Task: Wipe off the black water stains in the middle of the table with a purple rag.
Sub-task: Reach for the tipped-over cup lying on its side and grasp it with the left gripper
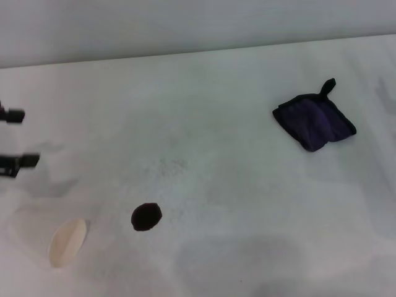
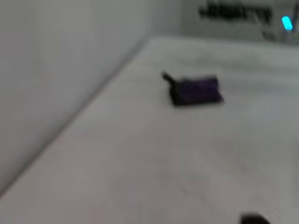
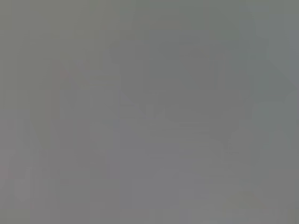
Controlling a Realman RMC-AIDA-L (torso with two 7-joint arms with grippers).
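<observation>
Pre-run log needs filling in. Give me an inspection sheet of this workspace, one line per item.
Surface: broad white matte table with faint grey scuffs and a speckled grey smudge near the middle.
Job's things: small roundish black water stain near the front, unwiped; folded dark purple rag with black edging and a short loop, lying far right, apart from the stain and untouched.
Clutter: white cup lying on its side beside the stain on the robot's left.
Grippers: left gripper at the left edge, two dark fingers apart, holding nothing; right gripper not in view.
Cables: nothing seen.
Surroundings: plain pale wall behind the table; dark equipment with a cyan light beyond the far end in the left wrist view.
</observation>
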